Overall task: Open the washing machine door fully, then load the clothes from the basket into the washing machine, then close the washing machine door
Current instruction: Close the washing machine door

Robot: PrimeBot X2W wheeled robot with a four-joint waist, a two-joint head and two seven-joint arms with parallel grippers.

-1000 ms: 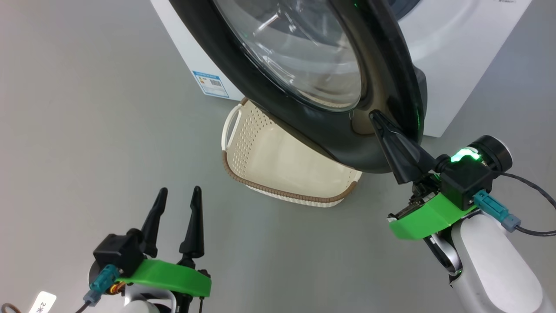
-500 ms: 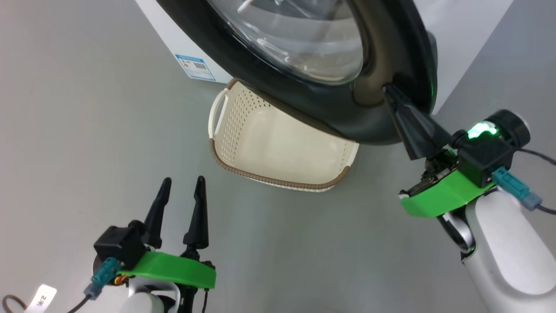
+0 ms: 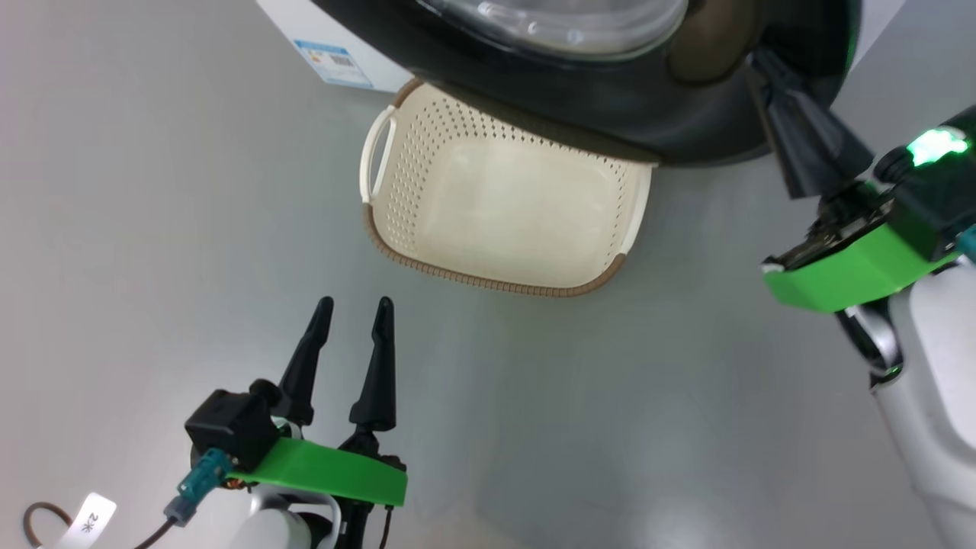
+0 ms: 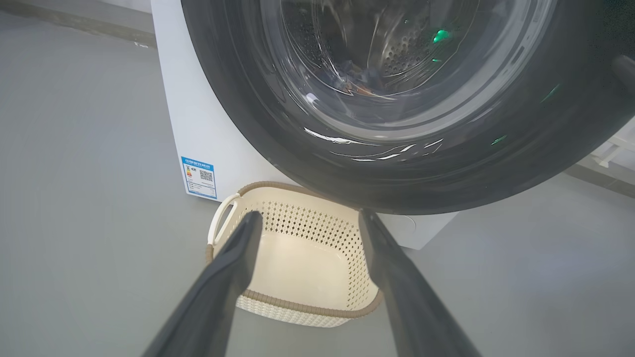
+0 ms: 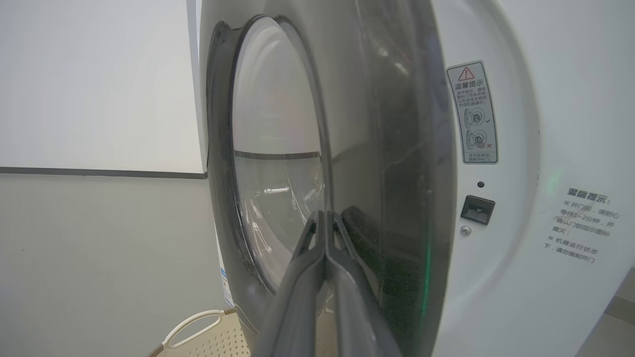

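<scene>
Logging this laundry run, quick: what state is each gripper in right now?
Left gripper: open, holding nothing.
Right gripper: shut, empty, fingers at the glossy black round washing machine door.

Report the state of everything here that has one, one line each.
washing machine door, ajar, not latched.
basket, upright on the floor, empty.
clothes, inside the drum, seen through the door.
left tool, open, empty.
right tool, shut, tip at the door's rim.
</scene>
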